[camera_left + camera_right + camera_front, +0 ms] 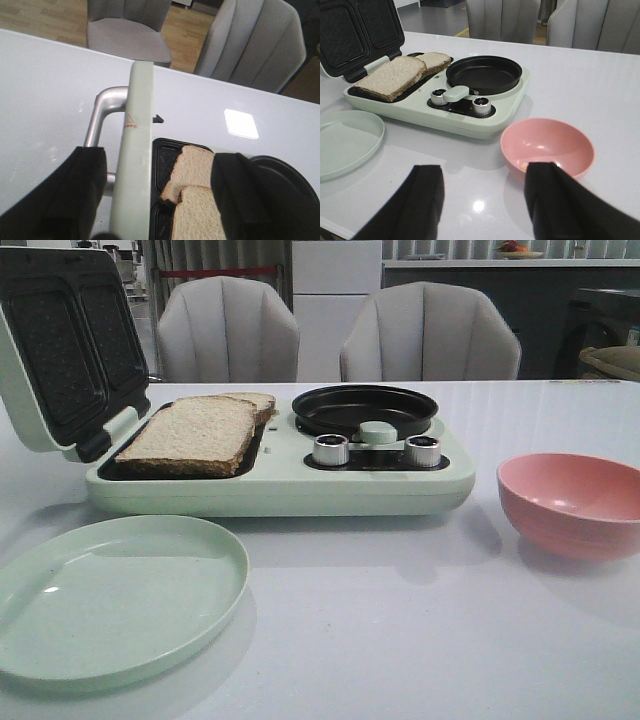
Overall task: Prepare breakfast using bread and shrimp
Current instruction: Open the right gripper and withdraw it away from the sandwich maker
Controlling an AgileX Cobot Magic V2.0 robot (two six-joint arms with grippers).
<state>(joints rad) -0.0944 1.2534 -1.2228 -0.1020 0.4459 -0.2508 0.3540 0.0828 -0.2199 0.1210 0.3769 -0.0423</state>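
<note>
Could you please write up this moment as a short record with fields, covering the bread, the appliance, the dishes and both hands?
bread: two slices lying overlapped on the sandwich plate of the breakfast maker
lid: open, raised
frying pan: black, on the maker, nothing visible in it
plate: pale green, nothing on it
bowl: pink
shrimp: a little visible in the bowl
left hand: open, above the lid's edge
right hand: open, above the table by the bowl

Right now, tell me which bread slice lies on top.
The front slice, nearer the green plate. Its rear edge overlaps the back slice, which is mostly hidden behind it.
</note>
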